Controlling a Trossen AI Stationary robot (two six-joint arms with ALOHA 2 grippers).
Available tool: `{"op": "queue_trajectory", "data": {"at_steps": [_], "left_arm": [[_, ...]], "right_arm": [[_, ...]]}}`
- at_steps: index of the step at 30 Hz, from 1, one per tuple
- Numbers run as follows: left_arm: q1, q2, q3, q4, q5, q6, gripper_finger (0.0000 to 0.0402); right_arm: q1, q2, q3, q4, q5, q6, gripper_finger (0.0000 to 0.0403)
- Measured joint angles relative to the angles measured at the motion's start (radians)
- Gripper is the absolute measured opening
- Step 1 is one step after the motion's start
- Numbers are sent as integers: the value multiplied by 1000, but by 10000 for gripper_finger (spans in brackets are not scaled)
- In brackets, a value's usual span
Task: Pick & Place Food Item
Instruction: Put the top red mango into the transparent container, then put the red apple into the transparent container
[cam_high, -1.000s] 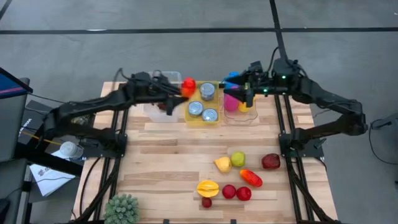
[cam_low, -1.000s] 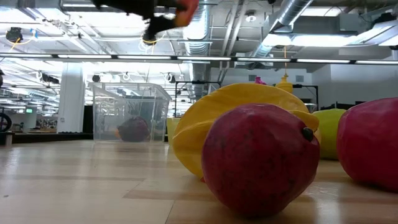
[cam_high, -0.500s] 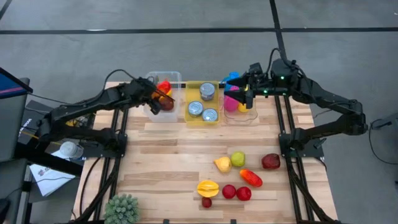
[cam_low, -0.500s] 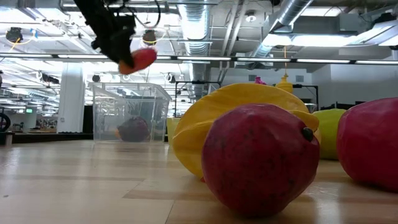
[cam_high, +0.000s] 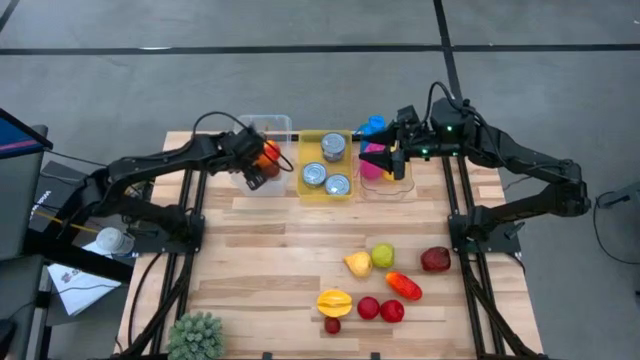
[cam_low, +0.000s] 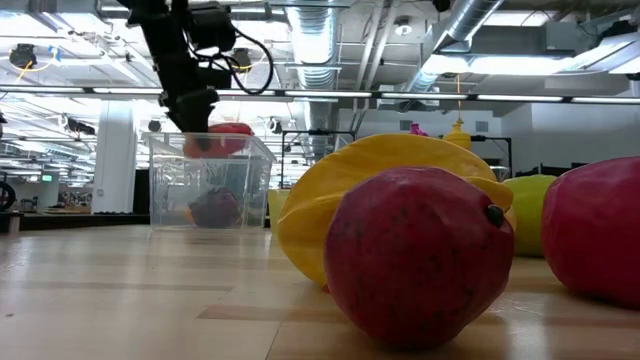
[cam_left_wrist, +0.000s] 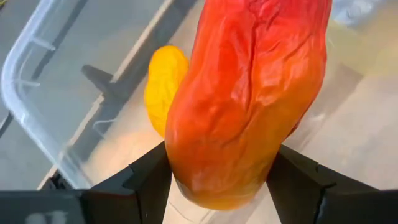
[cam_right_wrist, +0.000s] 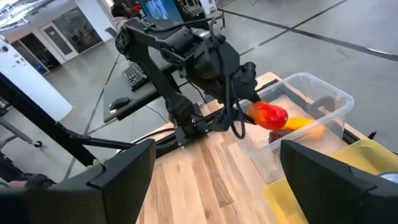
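I can read no text, label, brand, number or sign anywhere I look. The cans (cam_high: 325, 165) in the yellow tray (cam_high: 305, 190) show me only their plain lids from above, and the lit screen (cam_right_wrist: 160, 9) far off in the room behind the table is too small and blurred for me to make out any words.

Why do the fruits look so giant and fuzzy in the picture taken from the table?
In the low view, the dark red fruit and yellow fruit sit right by the lens, so they loom large and soft; the clear bin farther back looks sharper.
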Motion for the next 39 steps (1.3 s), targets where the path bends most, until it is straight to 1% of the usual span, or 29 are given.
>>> {"op": "queue_trajectory", "data": {"at_steps": [4, 11, 15, 18, 23, 32, 34, 36, 39], "left_arm": [[0, 31, 0, -10, 18, 66, 215], [2, 55, 0, -9, 22, 132, 216], [2, 55, 0, -7, 79, 177, 218], [2, 55, 0, -8, 89, 204, 230], [2, 55, 0, -8, 89, 206, 257], [2, 43, 0, 0, 72, 206, 280], [2, 36, 15, -3, 72, 205, 287], [0, 21, 58, -8, 72, 202, 290], [-10, -26, 147, 6, 83, 182, 292]], "right_arm": [[-1, 2, 0, 0, 0, 0, 336], [-1, 2, 0, 0, 0, -19, 336], [-1, 2, 0, 0, 0, -24, 336], [-1, 2, 0, 0, 0, -24, 336], [-1, 2, 0, 0, 0, -24, 336], [-1, 2, 0, 0, 0, -27, 336], [-1, 2, 0, 0, 0, -27, 336], [-1, 2, 0, -17, 0, -22, 336], [-1, 3, 0, -119, 12, -11, 336]]}}
